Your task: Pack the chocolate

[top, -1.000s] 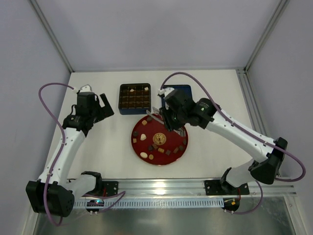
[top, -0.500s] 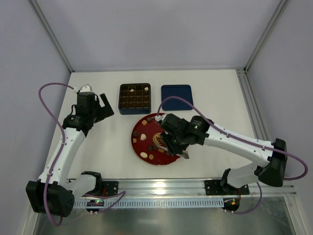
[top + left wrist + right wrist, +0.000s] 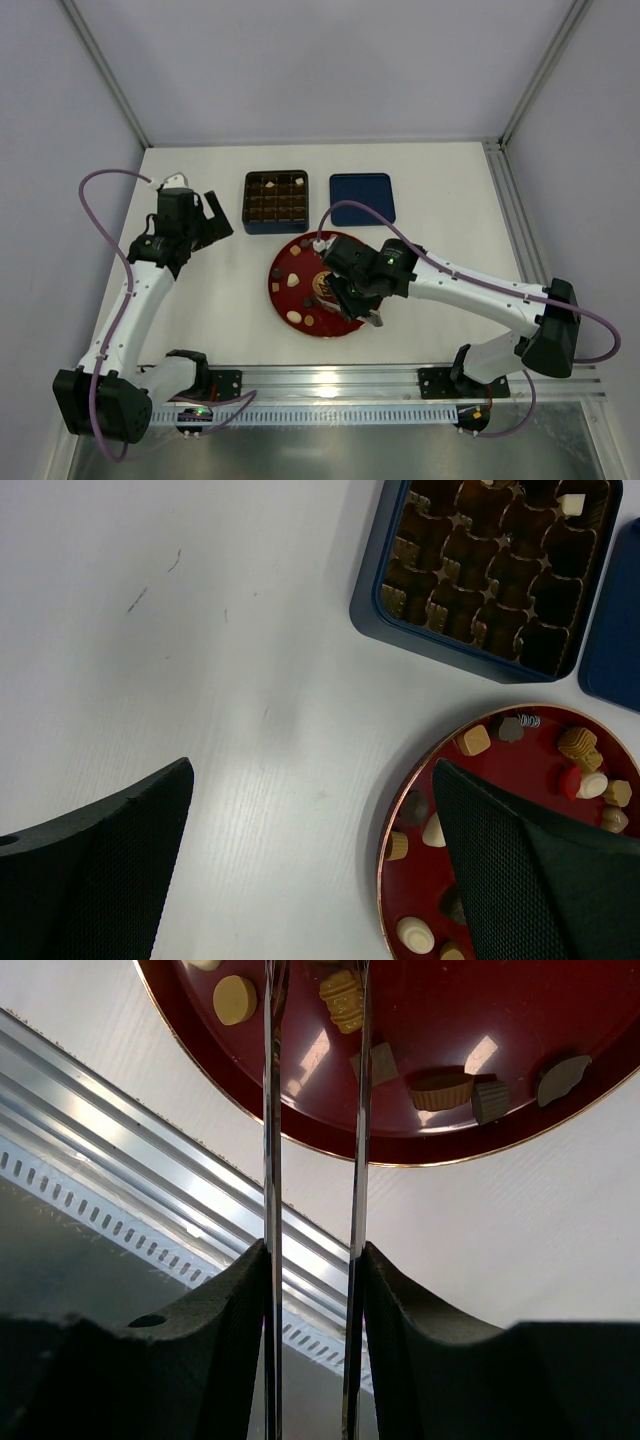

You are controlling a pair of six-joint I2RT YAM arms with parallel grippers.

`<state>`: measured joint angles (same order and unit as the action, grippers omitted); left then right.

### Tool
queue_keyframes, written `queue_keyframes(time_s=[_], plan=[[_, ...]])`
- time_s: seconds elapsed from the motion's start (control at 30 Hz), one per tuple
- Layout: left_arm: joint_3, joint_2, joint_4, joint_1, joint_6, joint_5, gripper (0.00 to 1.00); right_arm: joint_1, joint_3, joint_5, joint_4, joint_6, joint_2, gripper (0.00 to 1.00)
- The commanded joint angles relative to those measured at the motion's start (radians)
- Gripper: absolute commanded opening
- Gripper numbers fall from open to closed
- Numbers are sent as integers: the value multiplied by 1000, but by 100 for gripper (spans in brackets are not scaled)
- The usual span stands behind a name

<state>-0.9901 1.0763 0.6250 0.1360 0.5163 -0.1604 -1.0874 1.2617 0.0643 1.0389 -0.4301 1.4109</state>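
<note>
Because your right gripper (image 3: 312, 1250) is pinching a pair of thin tweezers (image 3: 358, 1110) whose tips stand apart with nothing between them, over the near part of the red plate (image 3: 430, 1020), you could nudge the chocolate (image 3: 343, 998) aside instead of catching it. The pieces are small and lie close together near the rim, so a glancing blade would likely skate one across the glossy plate or off its near edge toward the metal rail (image 3: 150, 1160). If you squeeze too hard, I judge a piece may pop free. Your left gripper (image 3: 312, 770), spread wide and holding nothing, hovers left of the plate, well apart from the work. Farther back, the dark blue tin (image 3: 246, 202) has a few pieces in its grid, with its lid (image 3: 362, 198) just beside it on the right. You are working on a white, matte, faintly scuffed table (image 3: 230, 320), and pale walls with grey metal posts close it in.
</note>
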Motion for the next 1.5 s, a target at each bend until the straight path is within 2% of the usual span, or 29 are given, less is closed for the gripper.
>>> queue_keyframes(time_s=[0.0, 0.7, 1.0, 1.47], plan=[[1, -10, -27, -6, -2, -2, 100, -8, -7, 9, -31, -19, 0, 43], [1, -9, -27, -6, -2, -4, 100, -19, 13, 25, -31, -18, 59, 42], [-1, -9, -27, -6, -2, -7, 100, -20, 30, 40, -20, -6, 77, 28], [1, -9, -27, -4, -4, -4, 100, 29, 177, 137, 21, 25, 83, 26]])
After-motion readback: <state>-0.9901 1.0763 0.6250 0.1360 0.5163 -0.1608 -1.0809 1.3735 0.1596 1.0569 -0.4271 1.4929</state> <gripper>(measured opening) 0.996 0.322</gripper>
